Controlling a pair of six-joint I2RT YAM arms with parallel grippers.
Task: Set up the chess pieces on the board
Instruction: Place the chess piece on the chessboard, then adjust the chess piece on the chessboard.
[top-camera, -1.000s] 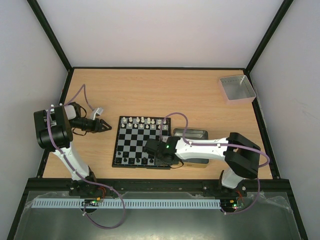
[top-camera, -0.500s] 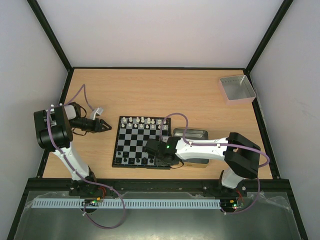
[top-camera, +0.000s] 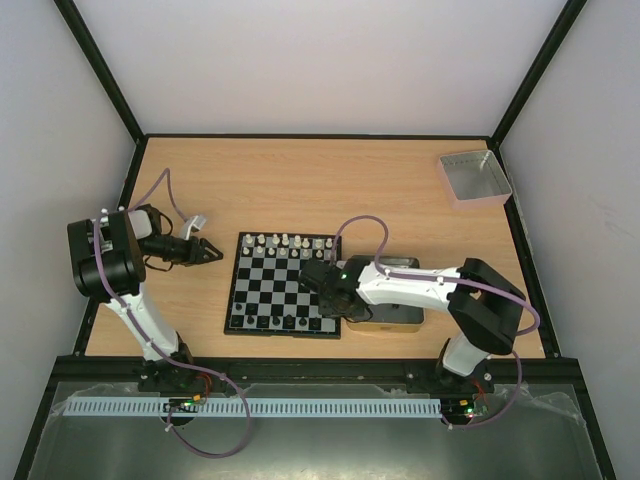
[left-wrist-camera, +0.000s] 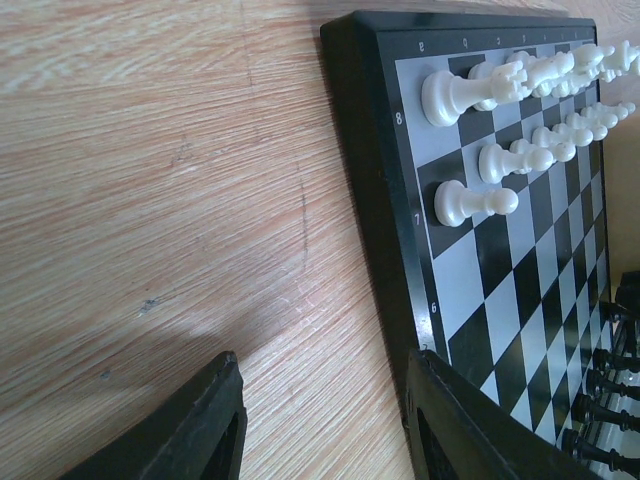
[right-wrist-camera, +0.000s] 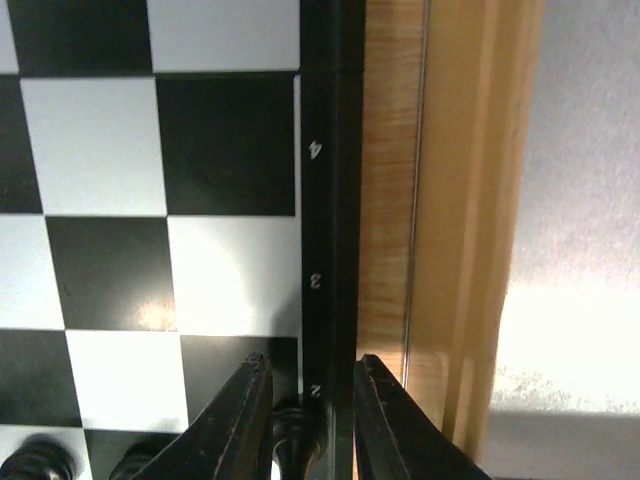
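As right gripper (right-wrist-camera: 311, 368) hovers, black piece (right-wrist-camera: 293, 432) btwn its fingers (right-wrist-camera: 238, 425)

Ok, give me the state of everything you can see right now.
board: lying flat
white pieces: upright, far rows
black pieces: upright, near rows
left gripper: open, empty
right gripper: slightly open around one black piece
tin: looks lidless
grey tray: looks empty

White-black arms (top-camera: 400, 288), purple cables (top-camera: 163, 188), black jaws
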